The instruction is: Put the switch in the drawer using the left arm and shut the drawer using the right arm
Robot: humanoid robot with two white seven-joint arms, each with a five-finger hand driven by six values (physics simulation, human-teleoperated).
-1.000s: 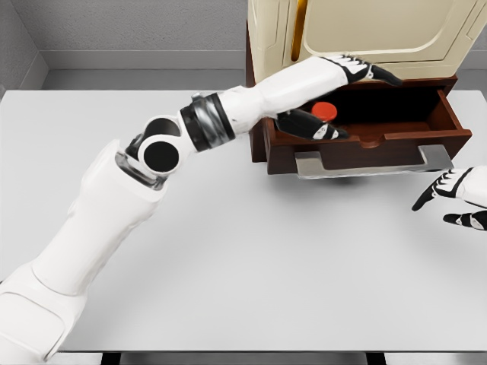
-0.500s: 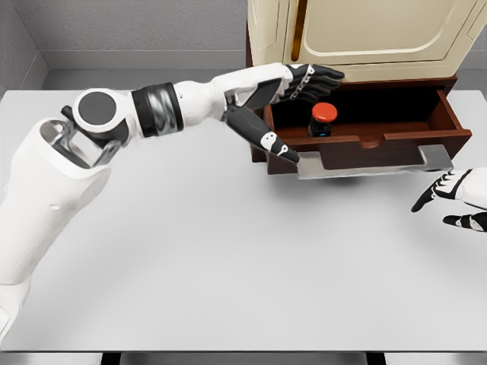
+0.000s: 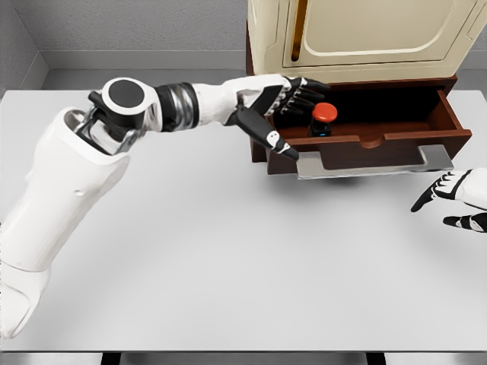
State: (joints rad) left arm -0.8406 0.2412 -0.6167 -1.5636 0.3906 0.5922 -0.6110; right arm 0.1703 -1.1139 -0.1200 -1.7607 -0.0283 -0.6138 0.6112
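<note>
Switch point(image 3: 323, 119) stands upright inside the open drawer point(image 3: 396, 141), red cap up, toward its left end and free of any grip. Left hand point(image 3: 285, 103) hovers just left of it at the drawer's left corner, fingers spread, holding nothing. Right hand point(image 3: 454, 198) waits near the handle point(image 3: 373, 164), fingers loosely apart. The left arm needs to clear first; then a flat, square push on the drawer front should keep the switch from toppling.
</note>
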